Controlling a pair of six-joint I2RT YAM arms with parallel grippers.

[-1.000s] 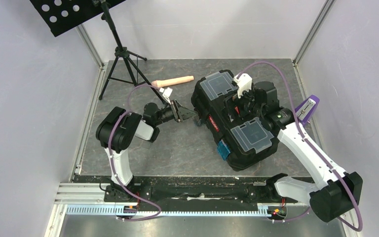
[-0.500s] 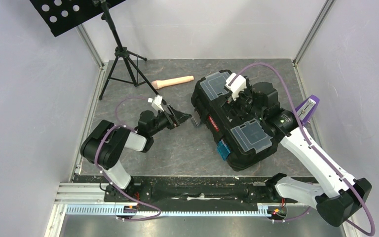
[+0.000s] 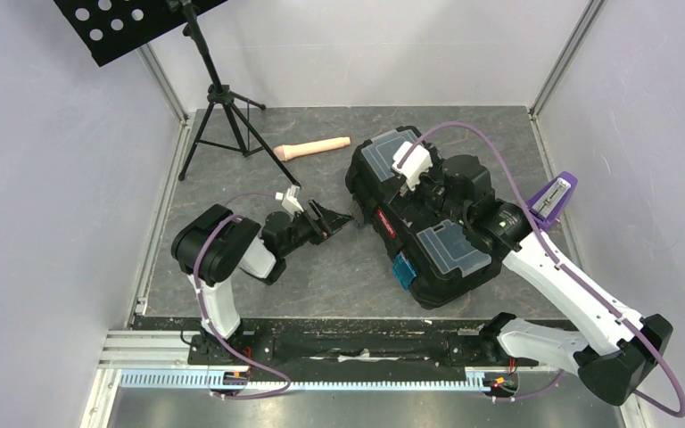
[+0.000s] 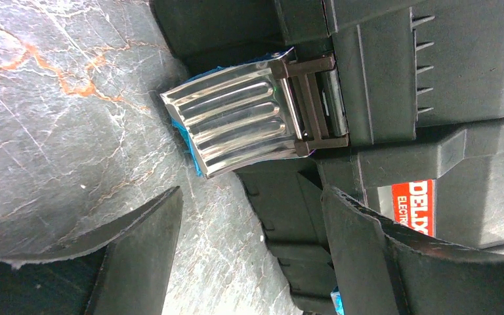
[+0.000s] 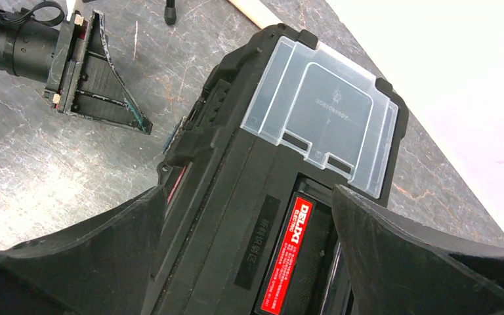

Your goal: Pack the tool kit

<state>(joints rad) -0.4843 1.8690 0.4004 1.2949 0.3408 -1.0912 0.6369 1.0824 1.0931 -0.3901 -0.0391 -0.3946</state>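
The tool kit is a black toolbox (image 3: 446, 283) lying askew right of centre, lid shut, with two clear-lidded compartments (image 3: 452, 247). My left gripper (image 3: 334, 217) is open at the box's left side, low over the table. Just ahead of it a ribbed metal latch (image 4: 243, 121) sticks out from the box wall (image 4: 394, 65), and nothing is between the fingers (image 4: 144, 243). My right gripper (image 3: 421, 189) hovers open above the lid. Its jaws straddle the red-labelled handle (image 5: 292, 256) without touching it, and the far clear lid (image 5: 321, 111) lies ahead.
A beige cylindrical handle (image 3: 312, 147) lies at the back, left of the box. A black tripod stand (image 3: 218, 98) occupies the back left corner. A purple stapler-like object (image 3: 553, 196) sits by the right wall. A blue latch (image 3: 403, 270) faces the near side.
The left jaws have spread wider beside the latch, and that arm has shifted slightly nearer. The right gripper has slid leftward over the lid, still wide open.
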